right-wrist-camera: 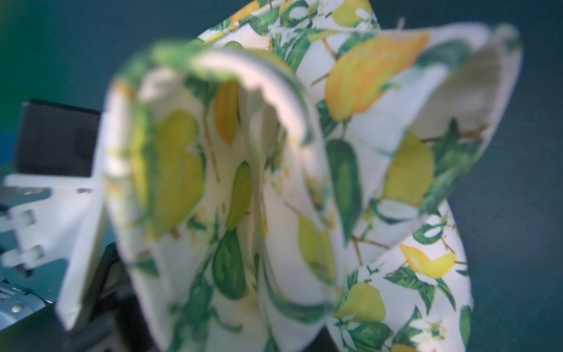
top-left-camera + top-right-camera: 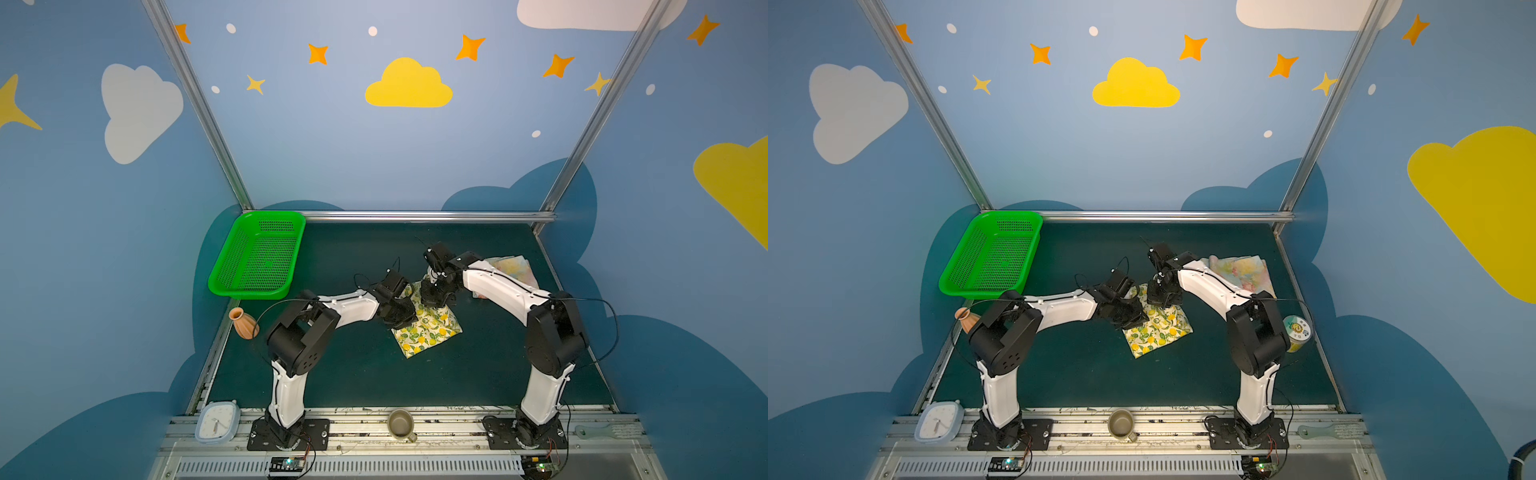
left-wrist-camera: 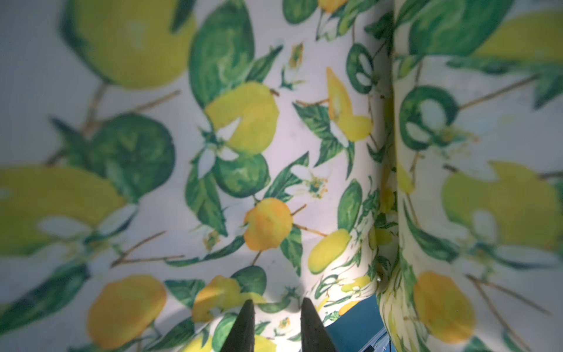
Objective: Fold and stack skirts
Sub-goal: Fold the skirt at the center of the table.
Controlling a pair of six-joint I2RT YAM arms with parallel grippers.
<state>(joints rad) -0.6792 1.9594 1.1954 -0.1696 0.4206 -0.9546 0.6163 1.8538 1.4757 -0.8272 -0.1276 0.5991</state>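
Green table, two skirts, two pinchers

Dark green covers the table [image 2: 353, 382], and blue walls with clouds and stars stand round it. The lemon skirt [image 2: 432, 332] lies near the middle of the table, between the two robot arms. Its near part lies flat. Its far edge is lifted up.

The right pincher [image 2: 434, 300] is at that far edge. It is squeezed tight on the lemon skirt. In the right wrist view the cloth hangs bunched in soft folds above the table.

The left pincher [image 3: 277, 323] is down at the left edge of the lemon skirt. Its two fingertips [image 3: 245, 323] stand a little apart, right against the cloth. The lemon print shows through the gap. Beside them, one part of the cloth rises in a tall fold.

The flower skirt [image 2: 513, 268] lies at the far right of the table, behind the right arm and partly hidden by it. It is apart from both pinchers.

A green basket [image 2: 232, 257] sits at the far left corner, well apart from both skirts.
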